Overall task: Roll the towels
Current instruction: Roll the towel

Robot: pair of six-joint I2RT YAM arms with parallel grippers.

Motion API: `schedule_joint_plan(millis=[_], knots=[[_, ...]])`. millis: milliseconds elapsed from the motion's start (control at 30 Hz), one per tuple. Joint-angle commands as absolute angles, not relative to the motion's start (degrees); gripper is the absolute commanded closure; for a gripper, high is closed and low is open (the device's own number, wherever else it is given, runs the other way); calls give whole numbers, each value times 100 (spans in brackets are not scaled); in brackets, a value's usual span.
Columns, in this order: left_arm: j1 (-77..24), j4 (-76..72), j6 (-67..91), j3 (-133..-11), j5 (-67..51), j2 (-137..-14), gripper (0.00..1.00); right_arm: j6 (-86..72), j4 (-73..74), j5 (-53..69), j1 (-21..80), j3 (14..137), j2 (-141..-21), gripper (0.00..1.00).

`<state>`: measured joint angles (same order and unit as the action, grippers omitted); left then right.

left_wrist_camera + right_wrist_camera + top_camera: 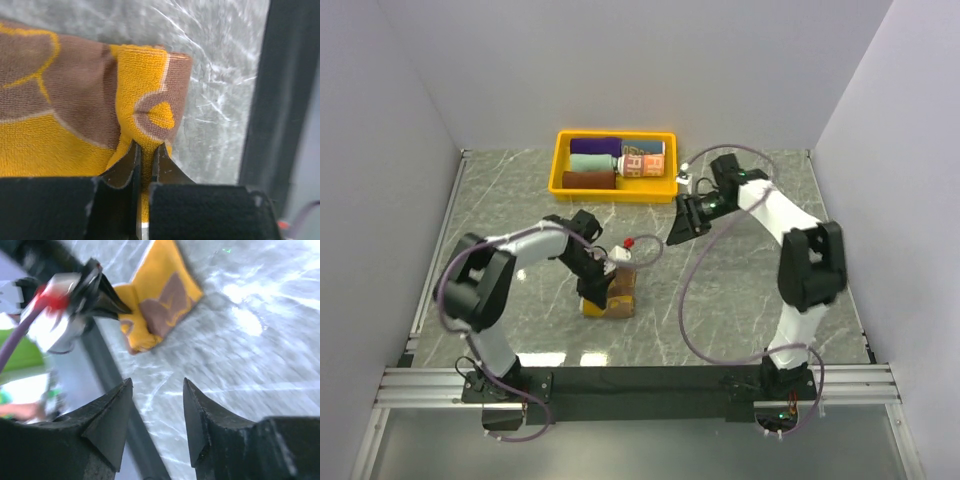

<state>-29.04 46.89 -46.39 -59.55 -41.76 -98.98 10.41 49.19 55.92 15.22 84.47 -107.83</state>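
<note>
as l arm (535, 240) stoops gripping towel (623, 292), r arm (770, 210) hovers.

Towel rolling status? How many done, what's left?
Done: five rolled towels sit in the yellow tray: purple, blue-grey, mint, maroon and a patterned one. In hand: the left gripper is shut on a folded edge of the brown towel on the table, not yet a roll. The right gripper is open and empty, above the table. Left: finish that roll.
</note>
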Motion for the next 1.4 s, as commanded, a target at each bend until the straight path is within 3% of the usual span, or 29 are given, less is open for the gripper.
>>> schedule_joint_plan(millis=[0,200,367,567,667,1000,1133,1233,1267,1367], knots=[[-2480,5607,-4878,-6562,-4254,-10921,99,809,3833,4862,1363,7692,-9567,47],[-2207,6071,-4983,-7793,-4227,-12240,99,1011,3059,4220,1423,6286,-8010,45],[-2180,6398,-5221,-8393,-4263,-12884,99,1457,2690,3596,2493,5775,-7453,46],[-2171,6487,-5274,-8578,-4245,-13175,96,2353,2050,2216,4391,5739,-8040,41],[-2171,6434,-5230,-8508,-4201,-13192,95,2829,1593,1680,4912,5818,-8523,26],[-2162,6214,-5107,-8323,-4175,-13140,91,3735,836,827,6003,6038,-9790,27],[-2162,6249,-5115,-8358,-4175,-13157,91,3700,580,765,6047,6047,-10177,37],[-2162,6258,-5133,-8367,-4183,-13157,89,3753,650,896,6064,5986,-10309,56],[-2145,6258,-5133,-8367,-4192,-13131,89,3744,737,957,6047,5959,-10318,71],[-2066,6196,-5054,-8376,-4324,-13017,80,3692,1202,1300,5968,6020,-10345,100]])
